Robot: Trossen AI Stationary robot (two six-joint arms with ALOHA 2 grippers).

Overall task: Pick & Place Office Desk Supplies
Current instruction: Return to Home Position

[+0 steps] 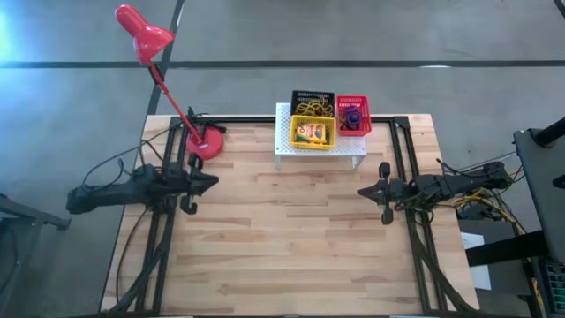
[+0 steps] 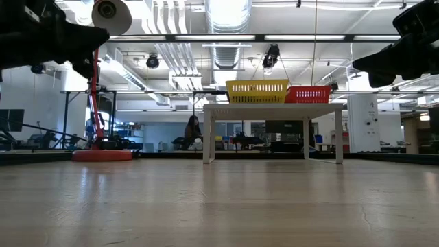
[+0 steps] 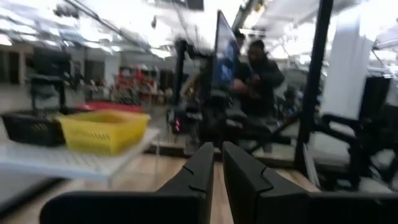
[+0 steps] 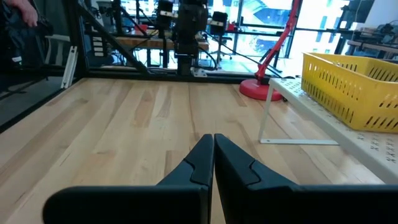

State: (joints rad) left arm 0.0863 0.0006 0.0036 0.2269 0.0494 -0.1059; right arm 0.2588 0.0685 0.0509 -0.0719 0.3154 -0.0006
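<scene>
Three small trays stand on a white perforated stand (image 1: 322, 152) at the table's far middle. The yellow tray (image 1: 313, 132) holds a yellow-green card box (image 1: 309, 135). The black tray (image 1: 312, 97) holds thin yellow rubber bands (image 1: 319, 108). The red tray (image 1: 353, 115) holds small dark rings (image 1: 352, 117). My left gripper (image 1: 212, 183) is drawn back at the table's left side, and its fingers are shut but for a thin slit (image 3: 217, 152). My right gripper (image 1: 362, 190) rests at the right side, shut (image 4: 213, 142). Both point level at the bare table middle and hold nothing.
A red desk lamp (image 1: 207, 141) stands on its round base at the far left, its head reaching past the table's far edge. A black frame (image 1: 402, 150) runs along the far edge and both sides. Bare wood (image 1: 282, 230) fills the middle and near part.
</scene>
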